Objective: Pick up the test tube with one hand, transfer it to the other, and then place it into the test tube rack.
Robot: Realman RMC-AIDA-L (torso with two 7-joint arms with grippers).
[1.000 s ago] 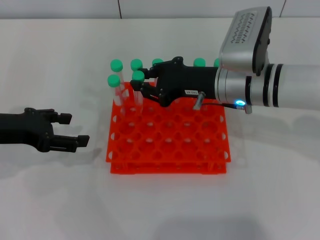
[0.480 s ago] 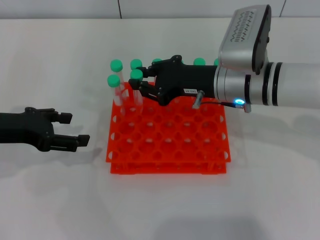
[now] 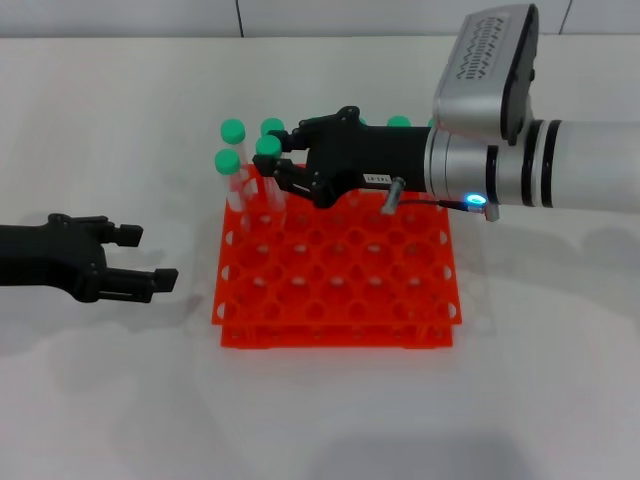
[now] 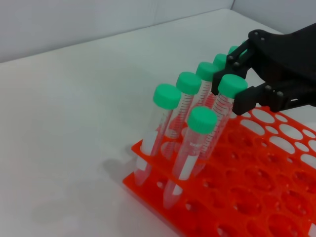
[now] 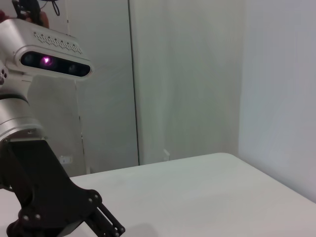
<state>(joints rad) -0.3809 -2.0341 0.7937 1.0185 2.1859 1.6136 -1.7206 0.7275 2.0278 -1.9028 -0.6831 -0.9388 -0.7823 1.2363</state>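
The left pincer (image 3: 150,262) is held spread over the bench (image 3: 120,400), well apart. The test tube (image 3: 270,180) is seated near upright in the rack (image 3: 340,300) (far-left corner), gripped by the right pincer (image 3: 285,162), clearly nearer.

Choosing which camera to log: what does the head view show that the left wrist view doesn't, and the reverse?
Only the head view shows the left end effector, open beside the rack, plus the right arm's silver wrist. Only the left wrist view shows the tubes' printed scales close up. Both show the rack, green-capped tubes and the right end effector at one tube.
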